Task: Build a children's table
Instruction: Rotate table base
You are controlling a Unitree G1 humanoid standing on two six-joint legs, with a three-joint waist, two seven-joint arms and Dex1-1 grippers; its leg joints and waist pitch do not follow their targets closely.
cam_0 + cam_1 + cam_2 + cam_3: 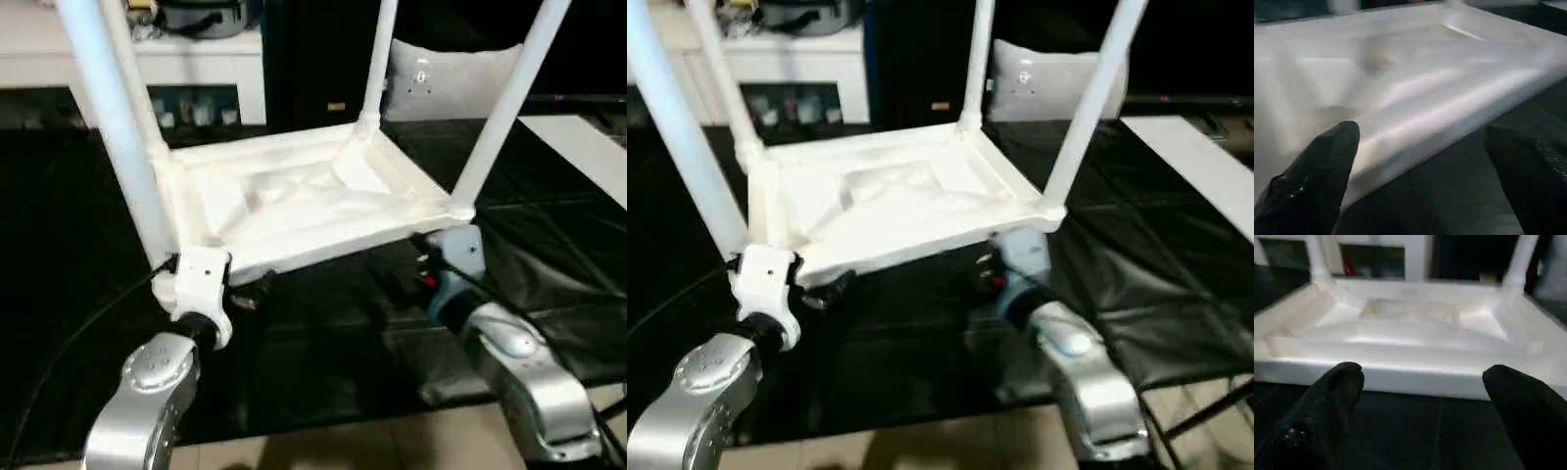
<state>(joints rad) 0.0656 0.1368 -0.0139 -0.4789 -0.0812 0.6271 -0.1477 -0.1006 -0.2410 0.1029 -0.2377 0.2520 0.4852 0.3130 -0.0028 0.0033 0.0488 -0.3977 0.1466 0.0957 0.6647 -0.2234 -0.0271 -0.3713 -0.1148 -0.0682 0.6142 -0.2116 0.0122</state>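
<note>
White plastic tabletop [294, 211] is lying upside down at 12 o'clock on the black mat [323, 343], legs [118, 127] sticking up. Looking light, stiff, slick. Left gripper [1420, 181] and right gripper [1422, 416] are both gaping, empty; I'm thinking near rim.

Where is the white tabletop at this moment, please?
In the left eye view the tabletop lies upside down in the middle of the black mat, its four legs pointing up, in front of the white cabinet.

one tabletop [294, 211], four legs [122, 137], two pincers [1420, 161], one cushion panel [446, 83]
</note>
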